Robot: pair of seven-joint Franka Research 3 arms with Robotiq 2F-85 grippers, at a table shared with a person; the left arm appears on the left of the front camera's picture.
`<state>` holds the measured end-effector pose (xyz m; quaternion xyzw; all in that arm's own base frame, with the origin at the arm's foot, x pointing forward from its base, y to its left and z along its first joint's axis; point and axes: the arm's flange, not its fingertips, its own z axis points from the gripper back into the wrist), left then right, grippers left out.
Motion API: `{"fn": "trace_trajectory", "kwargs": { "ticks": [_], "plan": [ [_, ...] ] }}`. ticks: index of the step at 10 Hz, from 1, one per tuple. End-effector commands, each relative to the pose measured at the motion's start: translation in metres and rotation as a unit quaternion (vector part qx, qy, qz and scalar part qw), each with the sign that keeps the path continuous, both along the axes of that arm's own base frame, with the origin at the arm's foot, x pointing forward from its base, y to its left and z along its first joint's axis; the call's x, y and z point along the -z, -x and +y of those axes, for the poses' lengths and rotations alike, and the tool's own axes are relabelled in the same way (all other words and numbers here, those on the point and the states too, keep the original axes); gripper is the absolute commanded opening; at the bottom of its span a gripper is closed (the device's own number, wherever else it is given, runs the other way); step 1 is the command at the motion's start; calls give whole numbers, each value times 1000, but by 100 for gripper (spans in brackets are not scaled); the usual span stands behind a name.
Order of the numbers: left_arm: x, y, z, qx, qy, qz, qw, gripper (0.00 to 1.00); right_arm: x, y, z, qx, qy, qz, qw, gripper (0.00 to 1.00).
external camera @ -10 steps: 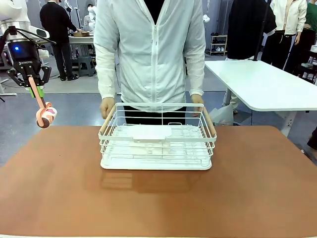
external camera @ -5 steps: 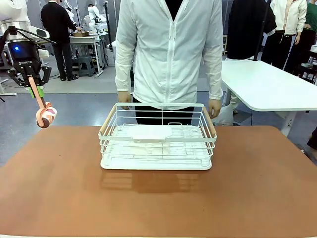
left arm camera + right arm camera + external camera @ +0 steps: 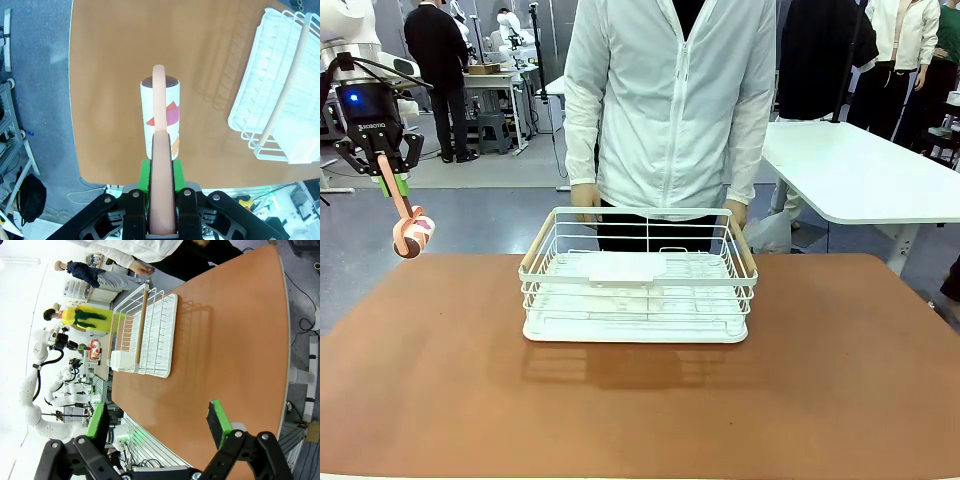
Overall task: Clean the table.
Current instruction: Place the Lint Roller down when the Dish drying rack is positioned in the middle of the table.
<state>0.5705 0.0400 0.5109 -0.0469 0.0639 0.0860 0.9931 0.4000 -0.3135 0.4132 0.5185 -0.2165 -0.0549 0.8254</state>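
Observation:
The reddish-brown table [image 3: 640, 420] spans the front view, with a white wire rack [image 3: 638, 275] standing at its far middle. My left gripper [image 3: 392, 180] hangs above the table's far left corner, shut on the pink handle [image 3: 160, 100] of a white lint roller with coloured patches. In the left wrist view the roller [image 3: 172, 112] hangs over the table [image 3: 110, 75], well apart from the rack [image 3: 280, 85]. My right gripper [image 3: 157, 425] stands open above the table [image 3: 225, 340], nothing between its fingers.
A person in a white jacket [image 3: 670, 100] stands at the far side, hands just behind the rack's far rim. A white-topped table [image 3: 860, 170] stands at the back right. Bare tabletop lies in front of the rack and on both sides.
The person has straightened up and shifted to the right, taking both hands off the rack's ends. My left gripper and the roller have not moved.

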Motion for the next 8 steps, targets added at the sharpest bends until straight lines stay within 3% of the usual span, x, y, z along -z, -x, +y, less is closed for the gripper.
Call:
{"fn": "trace_trajectory", "kwargs": {
  "ticks": [1,4,5,6,7,8],
  "plan": [
    [-3,0,1,0,-6,2,1000,19,-4,1,2,0,3,3,1000,100],
    [0,0,0,0,0,0,1000,19,-4,1,2,0,3,3,1000,100],
    [1,-3,-10,-59,24,15,998,19,-4,1,2,0,3,3,1000,100],
    [1,-9,-23,-185,49,13,982,19,-4,1,2,0,3,3,1000,100],
    [0,-15,-36,-327,88,28,941,19,-4,1,2,0,3,3,1000,100],
    [4,-23,-48,-463,95,46,880,19,-4,1,2,0,3,3,1000,100]
  ]
}}
